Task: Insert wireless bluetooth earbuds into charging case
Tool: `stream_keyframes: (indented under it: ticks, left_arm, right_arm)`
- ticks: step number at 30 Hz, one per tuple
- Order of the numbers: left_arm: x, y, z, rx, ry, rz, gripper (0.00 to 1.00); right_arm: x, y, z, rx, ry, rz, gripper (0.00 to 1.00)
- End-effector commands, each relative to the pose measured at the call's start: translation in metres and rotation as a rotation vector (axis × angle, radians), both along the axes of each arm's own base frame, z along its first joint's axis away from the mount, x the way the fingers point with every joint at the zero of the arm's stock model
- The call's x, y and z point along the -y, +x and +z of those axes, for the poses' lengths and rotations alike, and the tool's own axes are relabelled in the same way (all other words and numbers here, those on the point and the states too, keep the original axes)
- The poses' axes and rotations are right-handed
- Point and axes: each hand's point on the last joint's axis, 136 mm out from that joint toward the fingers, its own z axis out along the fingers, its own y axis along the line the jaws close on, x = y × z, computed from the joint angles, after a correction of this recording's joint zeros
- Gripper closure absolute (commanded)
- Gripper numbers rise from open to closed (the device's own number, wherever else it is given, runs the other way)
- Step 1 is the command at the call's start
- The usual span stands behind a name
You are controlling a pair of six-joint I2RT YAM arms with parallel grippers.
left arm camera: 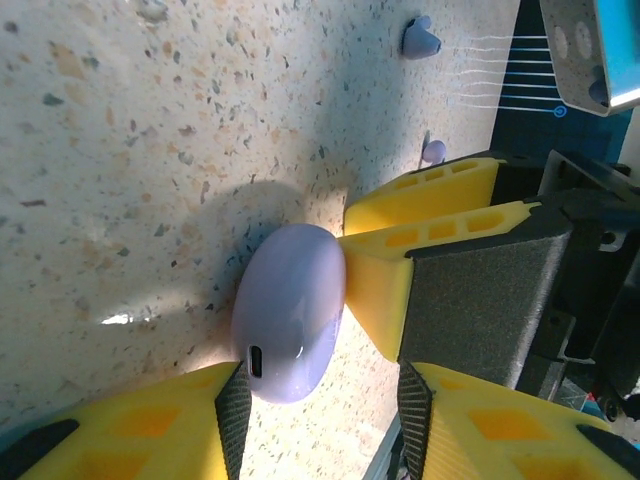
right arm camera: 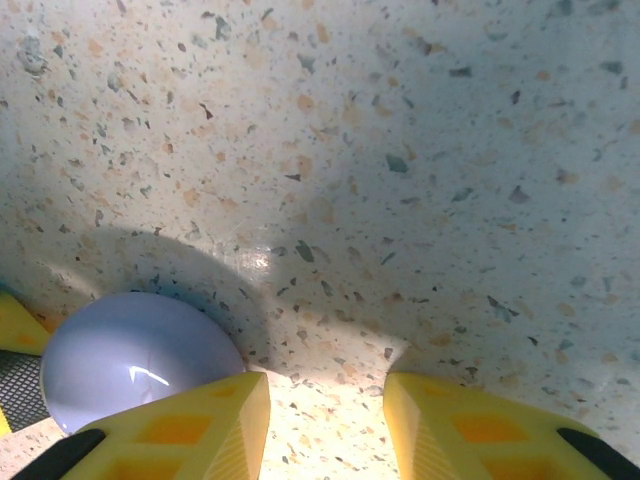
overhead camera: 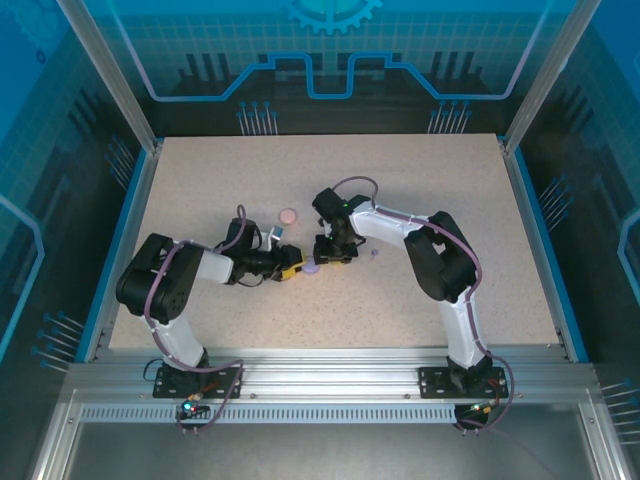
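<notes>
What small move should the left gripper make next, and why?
Probably ease the left gripper forward and close on the lavender case: it lies shut, only at the tips of the open jaws, with the right gripper touching its side.

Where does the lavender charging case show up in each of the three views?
Top external: the lavender case sits near the table's middle, below and right of the pink case.
Left wrist: the lavender case is at picture centre, its dark slot toward the bottom edge.
Right wrist: the lavender case is in the lower left corner, partly hidden by a gripper finger.
Shared landmark: the speckled tabletop it rests on.
</notes>
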Motion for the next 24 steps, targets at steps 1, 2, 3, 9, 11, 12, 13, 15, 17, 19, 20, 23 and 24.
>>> stream_keyframes:
  ticks: [1, 2, 3, 9, 11, 12, 13, 15, 17, 19, 20, 23, 24]
  left_arm:
    - [0.022, -0.002, 0.037, 0.137, -0.098, -0.096, 0.53]
    - [0.022, -0.001, 0.038, 0.142, -0.096, -0.096, 0.53]
    - [0.023, -0.001, 0.038, 0.141, -0.093, -0.099, 0.53]
    - [0.026, -0.002, 0.034, 0.137, -0.078, -0.115, 0.56]
    - [0.027, -0.004, 0.028, 0.111, -0.054, -0.122, 0.57]
    - [0.029, -0.004, 0.026, 0.106, -0.049, -0.132, 0.57]
    - [0.03, -0.005, 0.023, 0.099, -0.042, -0.136, 0.57]
    - [0.033, -0.006, 0.021, 0.094, -0.036, -0.144, 0.57]
    - [0.033, -0.006, 0.018, 0.09, -0.027, -0.14, 0.57]
    - [0.032, -0.006, 0.015, 0.081, -0.01, -0.132, 0.57]
    - [0.03, -0.006, 0.01, 0.065, 0.01, -0.126, 0.57]
    - [0.027, -0.006, 0.001, 0.035, 0.054, -0.121, 0.58]
    - [0.026, -0.006, -0.001, 0.027, 0.063, -0.122, 0.6]
  right_arm:
    - [-0.004, -0.004, -0.014, -0.032, 0.01, 0.012, 0.61]
    - [-0.004, -0.004, -0.014, -0.033, 0.01, 0.012, 0.6]
    - [-0.004, -0.004, -0.014, -0.033, 0.011, 0.013, 0.6]
    - [-0.004, -0.004, -0.013, -0.032, 0.017, 0.013, 0.61]
    - [-0.004, -0.003, -0.012, -0.031, 0.023, 0.011, 0.61]
    - [-0.003, -0.003, -0.012, -0.032, 0.025, 0.009, 0.61]
    - [-0.003, -0.003, -0.012, -0.033, 0.027, 0.007, 0.61]
    - [-0.003, -0.003, -0.012, -0.035, 0.03, 0.006, 0.61]
    - [-0.002, -0.003, -0.013, -0.035, 0.03, 0.005, 0.61]
    - [-0.002, -0.003, -0.013, -0.035, 0.03, 0.004, 0.61]
    - [-0.002, -0.004, -0.013, -0.036, 0.03, 0.004, 0.61]
    - [-0.001, -0.004, -0.013, -0.038, 0.03, 0.0, 0.61]
    - [0.0, -0.004, -0.013, -0.039, 0.03, 0.001, 0.61]
